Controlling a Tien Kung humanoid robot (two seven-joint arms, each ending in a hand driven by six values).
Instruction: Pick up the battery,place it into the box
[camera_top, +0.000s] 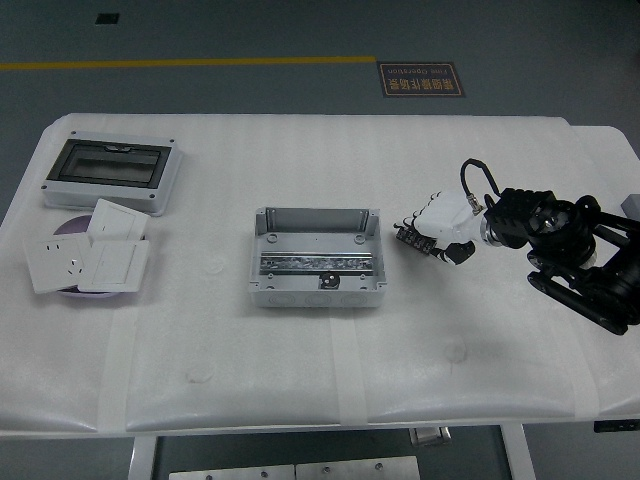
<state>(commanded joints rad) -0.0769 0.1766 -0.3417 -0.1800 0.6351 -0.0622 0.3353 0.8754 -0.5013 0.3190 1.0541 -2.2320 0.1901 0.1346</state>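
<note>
Fingers (418, 216) of your right hand (440, 226) curl round the battery (411, 239).
Battery sits just right of the open grey box (318, 257), long axis approx. upper-left to lower-right.

We see a dark red sign (421, 79) on the floor at 1 o'clock, but its words are too small to read.
</note>
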